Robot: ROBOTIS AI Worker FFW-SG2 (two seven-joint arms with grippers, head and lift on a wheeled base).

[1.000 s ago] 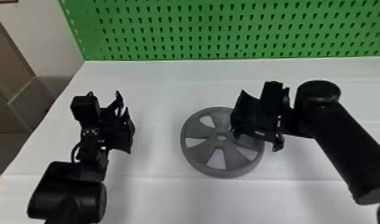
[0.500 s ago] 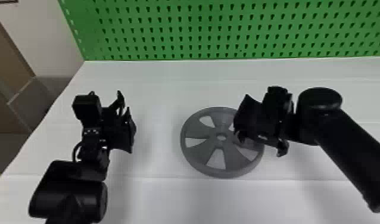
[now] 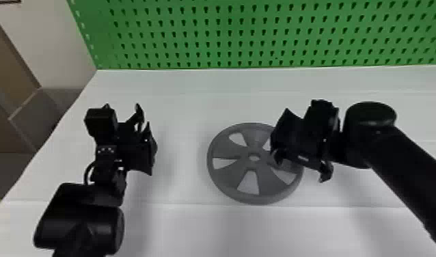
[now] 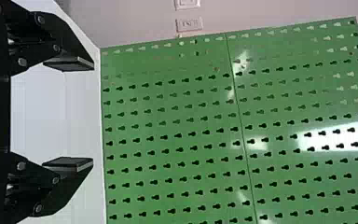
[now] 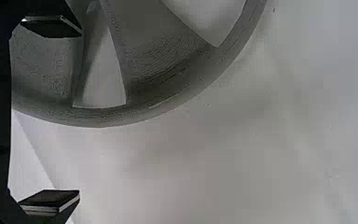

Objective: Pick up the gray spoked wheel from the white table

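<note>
The gray spoked wheel [image 3: 231,179] lies flat on the white table [image 3: 179,229], and its right part is partly covered by my right gripper [image 3: 302,166]. In the right wrist view, the right gripper [image 5: 51,114] is open, with one finger in front of the wheel [image 5: 149,56] and the other beyond its rim, over bare tabletop. Nothing is held there. My left gripper [image 3: 146,126] stands apart to the left of the wheel. From its own wrist camera, the left gripper [image 4: 70,113] is open with nothing between the fingers, facing the green board.
A green perforated board [image 3: 241,34] rises along the table's back edge. At the left, the table edge slants past a gray floor and brown panels [image 3: 9,71]. White tabletop lies between the left gripper and the wheel.
The right gripper has shifted slightly toward the near side and a little rightward over the wheel's edge, its forearm lowering in the view. The left arm and the wheel have stayed put.
</note>
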